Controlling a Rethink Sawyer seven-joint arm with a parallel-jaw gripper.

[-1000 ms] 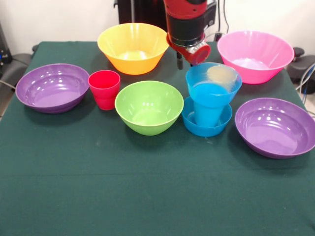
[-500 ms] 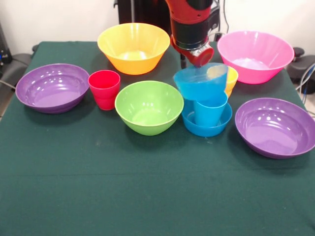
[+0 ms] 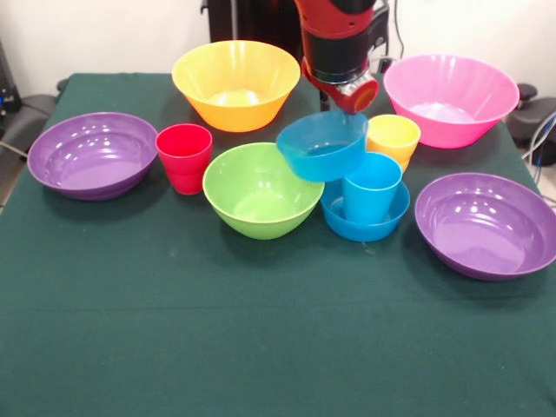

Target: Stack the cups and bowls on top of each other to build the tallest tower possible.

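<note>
Front view guy: gripper (image 3: 346, 94) is open at the small blue bowl (image 3: 322, 145) rim, tilted over the green bowl (image 3: 262, 188).
Reply: (sketchy) no hold, could slip off beside the blue cup (image 3: 372, 186).

Dark green cloth (image 3: 261, 347) covers table — plain white wall (image 3: 104, 35) behind, cables (image 3: 543, 130) at right edge.
</note>
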